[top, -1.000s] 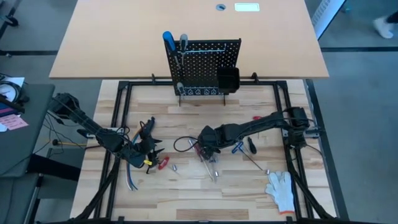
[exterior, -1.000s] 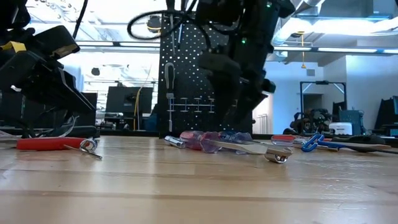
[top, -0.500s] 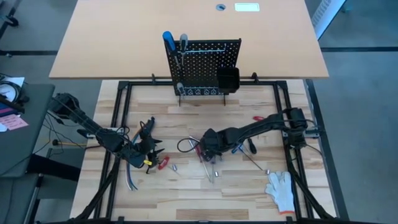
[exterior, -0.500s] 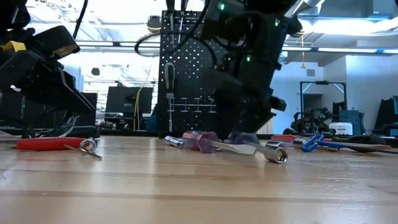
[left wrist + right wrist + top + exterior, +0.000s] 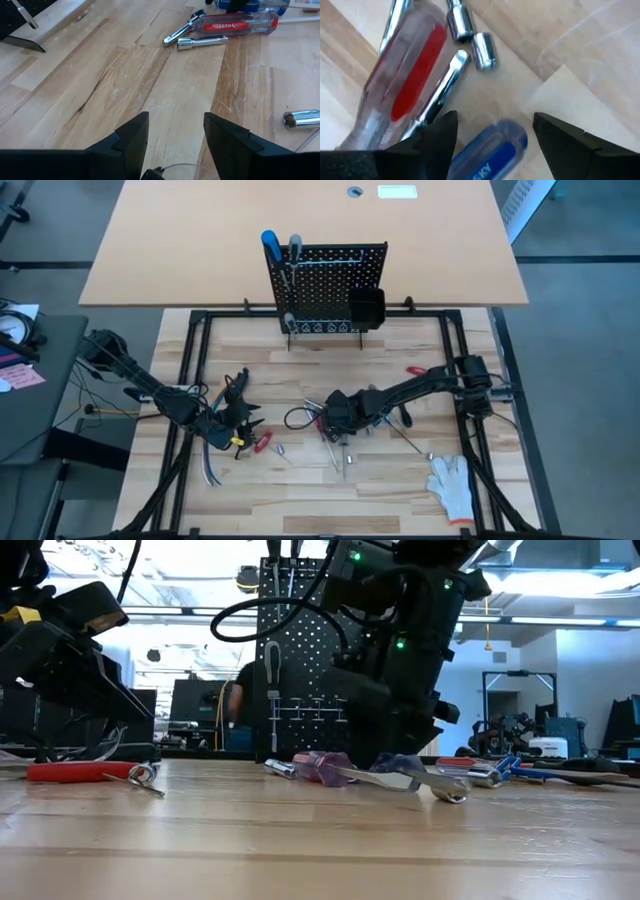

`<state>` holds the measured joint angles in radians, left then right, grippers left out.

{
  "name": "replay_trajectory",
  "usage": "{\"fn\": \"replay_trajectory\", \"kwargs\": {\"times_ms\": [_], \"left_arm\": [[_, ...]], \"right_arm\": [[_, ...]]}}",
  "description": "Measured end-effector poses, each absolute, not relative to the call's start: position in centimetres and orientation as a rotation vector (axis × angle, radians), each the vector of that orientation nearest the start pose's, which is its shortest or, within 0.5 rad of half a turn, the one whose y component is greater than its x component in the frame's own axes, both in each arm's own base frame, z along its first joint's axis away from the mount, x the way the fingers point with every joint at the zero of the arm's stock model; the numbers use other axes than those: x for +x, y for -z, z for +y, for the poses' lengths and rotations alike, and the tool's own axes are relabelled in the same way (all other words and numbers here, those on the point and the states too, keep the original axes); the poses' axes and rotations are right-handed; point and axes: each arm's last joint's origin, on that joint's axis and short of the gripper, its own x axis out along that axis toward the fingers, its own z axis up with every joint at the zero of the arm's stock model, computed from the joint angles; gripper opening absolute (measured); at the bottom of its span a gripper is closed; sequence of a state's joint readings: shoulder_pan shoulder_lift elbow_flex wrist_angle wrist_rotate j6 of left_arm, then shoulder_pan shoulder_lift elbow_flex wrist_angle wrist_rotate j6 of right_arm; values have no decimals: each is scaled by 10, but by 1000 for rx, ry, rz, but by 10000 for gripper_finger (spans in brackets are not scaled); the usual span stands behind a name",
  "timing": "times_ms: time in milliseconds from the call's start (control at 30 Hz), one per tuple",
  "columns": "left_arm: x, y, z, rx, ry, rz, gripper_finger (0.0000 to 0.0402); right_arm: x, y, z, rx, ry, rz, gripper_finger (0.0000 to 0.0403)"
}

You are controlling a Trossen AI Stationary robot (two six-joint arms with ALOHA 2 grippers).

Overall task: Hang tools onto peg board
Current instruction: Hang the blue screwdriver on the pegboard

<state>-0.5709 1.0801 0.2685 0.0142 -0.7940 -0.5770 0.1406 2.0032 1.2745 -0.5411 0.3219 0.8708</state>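
My right claw [image 5: 492, 137] has dropped lower over the tools [image 5: 335, 442] at mid-table, jaws wide around a blue screwdriver [image 5: 487, 150], gripping nothing. My left claw [image 5: 175, 135] waits open. The peg board [image 5: 325, 285] stands far.

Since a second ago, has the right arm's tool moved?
Yes. In the high view the right tool has sunk lower over the tools.

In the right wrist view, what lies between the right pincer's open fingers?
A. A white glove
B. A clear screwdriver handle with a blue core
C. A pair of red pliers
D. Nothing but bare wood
B: the blue-cored screwdriver handle lies between the fingers of the open right pincer, beside a red-cored one.
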Motion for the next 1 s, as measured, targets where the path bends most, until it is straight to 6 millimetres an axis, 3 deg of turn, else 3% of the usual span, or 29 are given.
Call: {"fn": "replay_trajectory", "kwargs": {"times_ms": [233,400,667,1000], "left_arm": [[153,-137,-74,-51,-375,530,185],[153,-137,-74,-53,-376,530,185],[154,-137,-74,-56,-376,528,185],[154,-137,-74,-55,-376,529,185]], "right_arm": [[374,-170,42,358,749,885,268],[370,-184,55,554,632,924,268],[363,-173,68,742,713,1001,268],[361,-168,71,773,727,1044,268]]}}
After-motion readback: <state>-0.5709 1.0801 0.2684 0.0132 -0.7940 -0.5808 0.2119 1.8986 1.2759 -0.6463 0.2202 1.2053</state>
